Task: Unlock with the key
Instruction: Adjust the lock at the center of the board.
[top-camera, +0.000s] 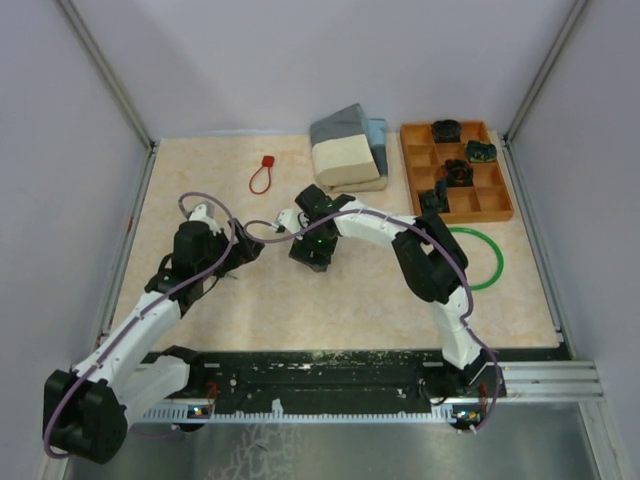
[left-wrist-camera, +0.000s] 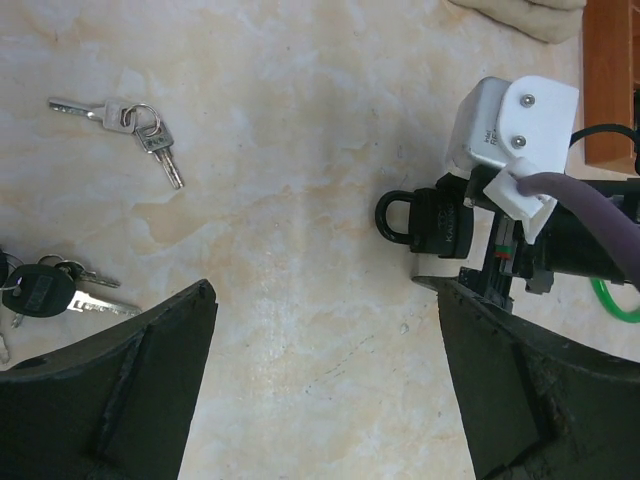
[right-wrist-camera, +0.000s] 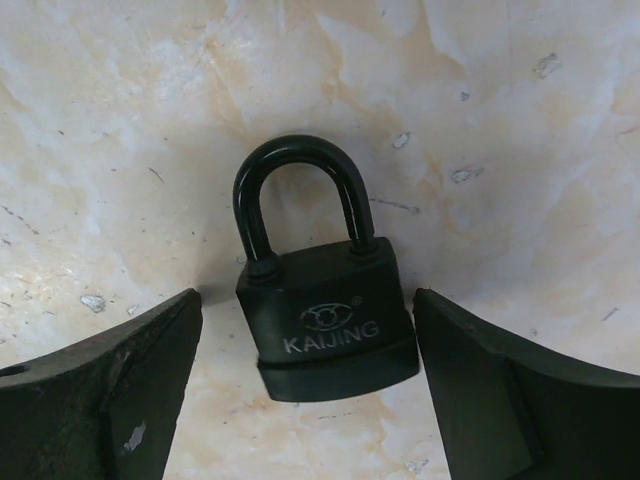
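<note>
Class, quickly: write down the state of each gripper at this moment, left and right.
Left gripper: open, holding nothing.
Right gripper: open, straddling the padlock, not clamped on it.

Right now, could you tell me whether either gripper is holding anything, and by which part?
Nothing is held. The right gripper stands open astride the body of the padlock, not clamped on it; the left gripper is open as well.

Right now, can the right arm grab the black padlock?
Probably yes. The padlock lies flat on the table between the open fingers of the right gripper, with a gap on each side and nothing in the way.
</note>
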